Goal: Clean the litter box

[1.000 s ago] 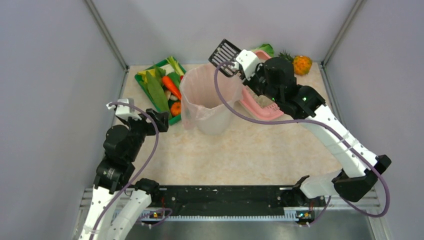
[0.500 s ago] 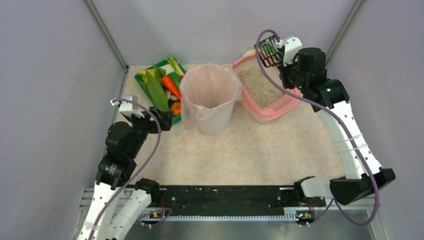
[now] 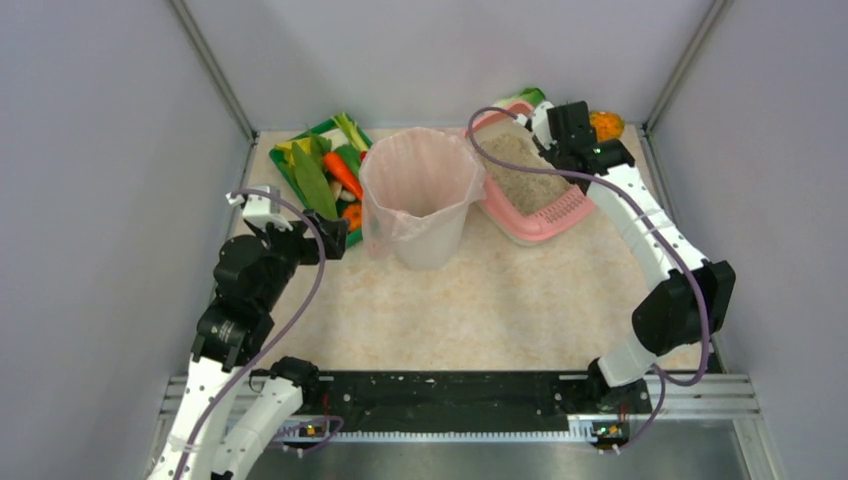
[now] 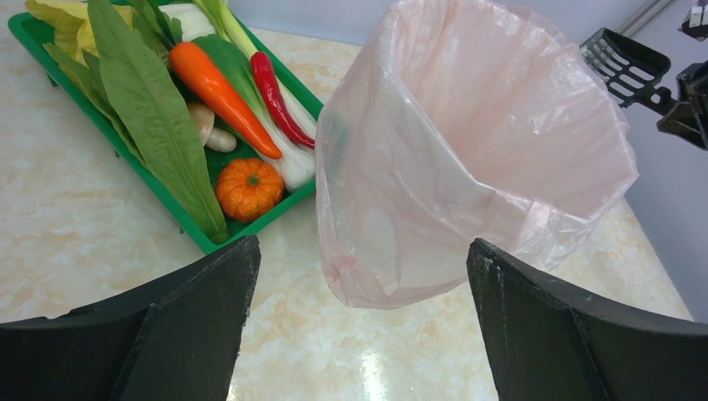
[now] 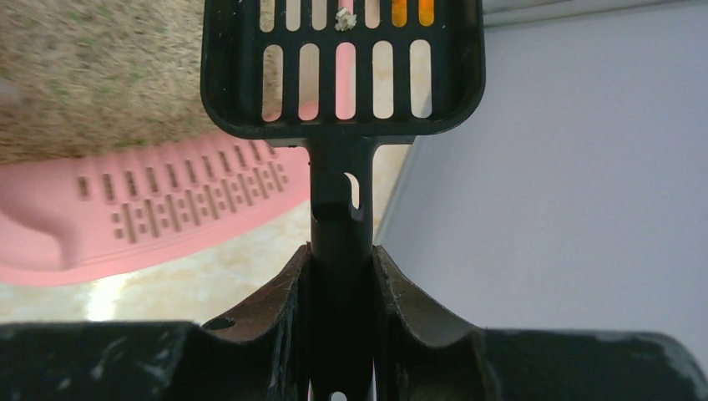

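Note:
The pink litter box (image 3: 541, 226) lies at the back right, with grey-beige litter (image 3: 518, 170) inside and its slotted lip (image 5: 167, 209) toward the near end. My right gripper (image 3: 566, 130) is at the box's far right side. It is shut on the handle of a black slotted scoop (image 5: 342, 67). The scoop's head hangs over the box's edge with a small crumb in it. My left gripper (image 4: 359, 276) is open and empty, high over the table to the left of the pink-lined bin (image 3: 420, 195).
A green tray of vegetables (image 3: 320, 175) sits at the back left beside the bin. An orange fruit (image 3: 606, 122) and a green leaf (image 3: 533, 97) lie behind the litter box. The enclosure's right wall is close to the scoop.
My right arm swung the scoop from above the bin rightward and down to the litter box's far right side. The left arm shifted only slightly.

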